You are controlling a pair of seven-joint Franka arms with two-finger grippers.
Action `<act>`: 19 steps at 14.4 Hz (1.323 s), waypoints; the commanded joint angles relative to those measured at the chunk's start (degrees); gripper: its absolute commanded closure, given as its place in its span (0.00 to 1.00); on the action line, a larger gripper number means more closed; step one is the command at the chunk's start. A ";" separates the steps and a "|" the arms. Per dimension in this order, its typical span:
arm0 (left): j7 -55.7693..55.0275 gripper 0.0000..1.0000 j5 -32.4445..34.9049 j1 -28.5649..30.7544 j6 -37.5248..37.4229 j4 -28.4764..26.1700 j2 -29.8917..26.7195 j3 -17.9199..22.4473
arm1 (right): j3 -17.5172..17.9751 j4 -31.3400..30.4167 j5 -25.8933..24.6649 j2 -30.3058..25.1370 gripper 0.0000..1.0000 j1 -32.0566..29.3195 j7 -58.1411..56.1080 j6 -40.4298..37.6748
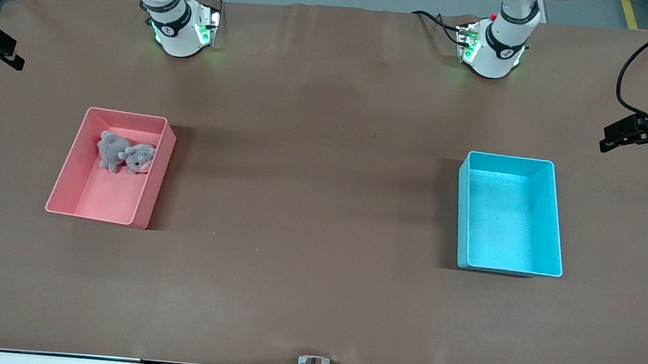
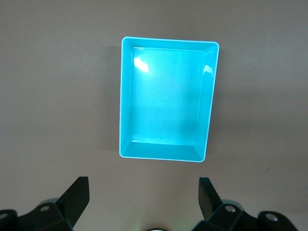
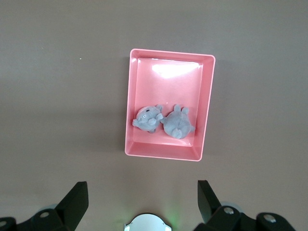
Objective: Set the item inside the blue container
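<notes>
The right tool hangs spread and empty high above the pink bin, where two gray plush toys lie. Nothing is grasped yet; the next move, I judge, is descending onto a plush. The left tool, also spread, waits above the empty blue container, well apart on the worktop.
</notes>
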 commanded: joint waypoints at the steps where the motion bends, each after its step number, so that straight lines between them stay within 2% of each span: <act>1: 0.67 0.00 -0.29 0.24 0.04 0.34 -0.43 -0.09 | -0.31 -0.46 0.24 -0.69 0.00 -0.22 0.46 0.04; 4: 0.76 0.00 -0.20 0.16 0.04 0.34 -0.43 -0.09 | -0.13 -0.38 -0.38 -0.51 0.00 0.05 0.28 0.30; 7: 0.76 0.00 -0.29 0.24 0.04 0.34 -0.43 -0.09 | -0.48 -0.64 -0.65 2.38 0.00 -1.88 0.37 1.88; 10: 0.67 0.00 -0.29 0.24 0.04 0.34 -0.43 -0.09 | -0.31 -0.55 0.76 8.52 0.00 -4.17 0.20 2.59; 12: 0.67 0.00 -0.29 0.24 0.04 0.34 -0.43 -0.09 | -0.40 -0.46 -0.20 12.65 0.00 -4.17 0.11 3.82; 14: 0.67 0.00 -0.29 0.16 0.04 0.42 -0.43 -0.09 | -0.40 -1.16 -1.77 14.07 0.00 -4.35 0.19 5.48; 16: 0.49 0.00 -0.38 0.24 0.04 0.42 -0.43 -0.09 | -0.40 -4.83 -2.75 15.04 0.00 -4.26 0.81 8.37; 19: 0.41 0.00 -0.29 0.24 0.13 0.43 -0.43 -0.09 | -0.31 -14.41 -2.23 13.99 0.00 -6.63 0.99 18.12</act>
